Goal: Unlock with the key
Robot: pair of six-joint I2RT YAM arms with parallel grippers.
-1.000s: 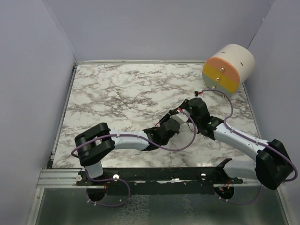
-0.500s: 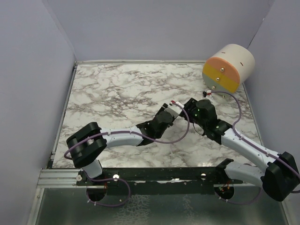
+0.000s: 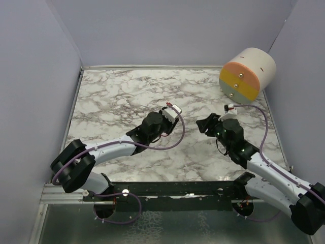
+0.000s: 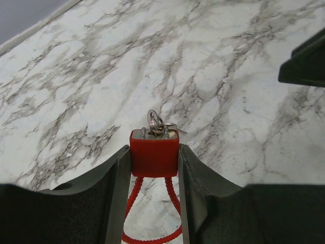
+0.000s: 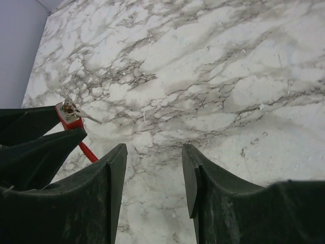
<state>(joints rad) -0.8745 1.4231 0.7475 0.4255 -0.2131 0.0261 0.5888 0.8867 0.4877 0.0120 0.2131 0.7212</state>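
Matt red padlock (image 4: 155, 153), shiny metal key (image 4: 154, 122)

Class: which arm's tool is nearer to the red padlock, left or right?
Left. The left tool clamps the padlock between its fingers. The right tool stands open and empty, apart from it, off to its right.

A white desk (image 3: 117, 96) with grey marble veining carries 1 thing: a cream drum (image 3: 247, 73) lying on its side in the far right corner, its orange-and-yellow face turned toward the near left.
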